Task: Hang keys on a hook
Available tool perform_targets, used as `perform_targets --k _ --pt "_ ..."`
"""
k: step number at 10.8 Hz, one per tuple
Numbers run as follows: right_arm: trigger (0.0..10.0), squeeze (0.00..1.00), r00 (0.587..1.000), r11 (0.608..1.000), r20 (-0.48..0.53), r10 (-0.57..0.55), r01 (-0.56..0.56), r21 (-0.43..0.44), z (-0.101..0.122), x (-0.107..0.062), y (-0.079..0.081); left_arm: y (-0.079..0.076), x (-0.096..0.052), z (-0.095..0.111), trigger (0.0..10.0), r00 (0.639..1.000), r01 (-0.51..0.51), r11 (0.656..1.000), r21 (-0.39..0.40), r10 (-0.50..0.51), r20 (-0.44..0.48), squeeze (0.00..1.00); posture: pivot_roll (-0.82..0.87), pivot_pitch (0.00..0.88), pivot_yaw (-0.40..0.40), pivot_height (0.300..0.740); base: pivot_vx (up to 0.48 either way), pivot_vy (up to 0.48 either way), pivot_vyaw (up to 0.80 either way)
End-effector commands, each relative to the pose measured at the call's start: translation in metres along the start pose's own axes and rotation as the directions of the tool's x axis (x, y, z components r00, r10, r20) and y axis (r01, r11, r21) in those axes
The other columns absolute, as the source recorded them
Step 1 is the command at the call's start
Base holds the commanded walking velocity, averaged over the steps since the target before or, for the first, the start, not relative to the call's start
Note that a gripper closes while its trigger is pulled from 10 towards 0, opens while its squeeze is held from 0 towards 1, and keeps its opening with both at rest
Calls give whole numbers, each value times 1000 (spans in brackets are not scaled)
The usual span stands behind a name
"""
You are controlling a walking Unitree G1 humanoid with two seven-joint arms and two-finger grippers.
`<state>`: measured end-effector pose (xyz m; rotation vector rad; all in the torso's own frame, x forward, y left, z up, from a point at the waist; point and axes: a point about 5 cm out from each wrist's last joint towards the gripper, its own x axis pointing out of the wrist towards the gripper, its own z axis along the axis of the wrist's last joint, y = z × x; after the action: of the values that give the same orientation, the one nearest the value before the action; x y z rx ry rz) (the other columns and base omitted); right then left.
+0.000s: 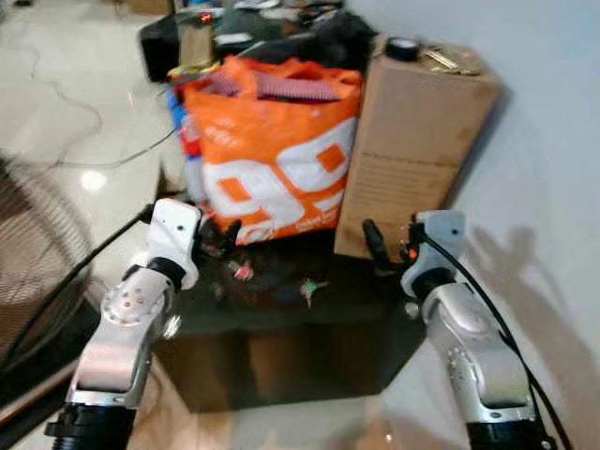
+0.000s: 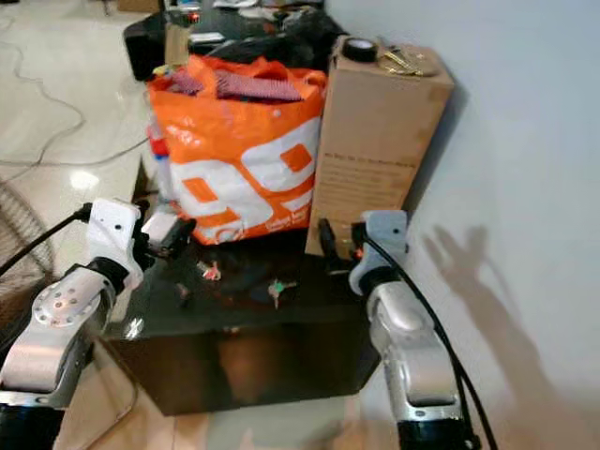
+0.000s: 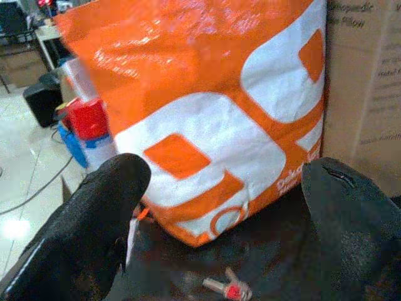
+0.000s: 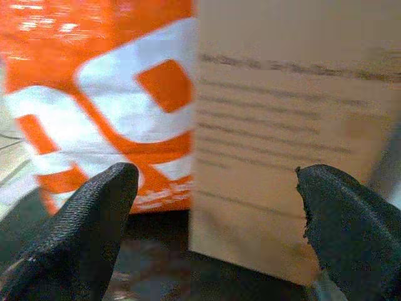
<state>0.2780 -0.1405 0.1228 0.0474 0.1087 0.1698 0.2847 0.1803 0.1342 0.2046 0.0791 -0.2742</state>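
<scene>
Dark glossy tabletop (image 1: 281, 328) is seen low in front of the robot, set against a pale wall (image 1: 553, 141). An orange and white bag (image 1: 272, 150) stands on it at the back, with a tall cardboard box (image 1: 412, 150) just beside it on the robot's right. A roll of tape (image 1: 403, 47) and some brass-coloured items, too blurred to name, are noted on top of the box. A fan grille (image 1: 28, 253) is glimpsed at the robot's far left, and cables trail over the floor (image 1: 75, 103).

Keys (image 1: 309, 289) are seen lying flat on the tabletop in front of the bag, between the two arms; a green tag is made out on one and a red tag (image 1: 243, 271) on another nearby. In the left wrist view a red-tagged key (image 3: 229, 290) is seen on the dark surface below and between the fingers.

Left pincer (image 1: 223, 239) is held just over the tabletop's near left part, close to the bag's lower corner; its fingers (image 3: 94, 226) are spread wide and nothing is held. Right pincer (image 1: 375, 246) is poised by the foot of the box; its fingers (image 4: 94, 219) are likewise parted and empty.

Progress is judged as barely begun. The keys have not been picked up and lie apart from both pincers. No hook is made out in any view. Left to do, by estimate: closing on the keys, lifting them, finding the hook and hanging them there.
</scene>
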Motion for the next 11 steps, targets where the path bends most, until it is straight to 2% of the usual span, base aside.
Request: perform_targets --k 1,5,9,10,11 --pt "10000 1000 1000 1000 8 -27 27 -9 3 -1 -8 -7 3 5 10000 999 27 1000 4 -27 22 0 -5 0 -39 740 330 0 0" --pt "10000 1000 1000 1000 8 -15 15 -16 3 0 -7 -7 5 6 10000 999 26 1000 4 -26 23 0 -4 0 -40 740 325 0 0" --pt "10000 1000 998 996 -23 61 -63 -62 -1 -2 -6 -7 5 6 10000 999 27 1000 5 -27 27 0 -4 0 -42 740 324 0 720" --pt "10000 1000 988 981 -91 124 -135 -136 -7 -6 -11 -8 6 6 10000 999 33 999 6 -33 29 0 -10 0 -38 740 322 0 0" --pt "10000 1000 981 967 -117 156 -176 -185 -8 -8 -15 -9 6 6 10000 999 40 999 7 -40 30 0 -10 0 -38 740 315 0 0"
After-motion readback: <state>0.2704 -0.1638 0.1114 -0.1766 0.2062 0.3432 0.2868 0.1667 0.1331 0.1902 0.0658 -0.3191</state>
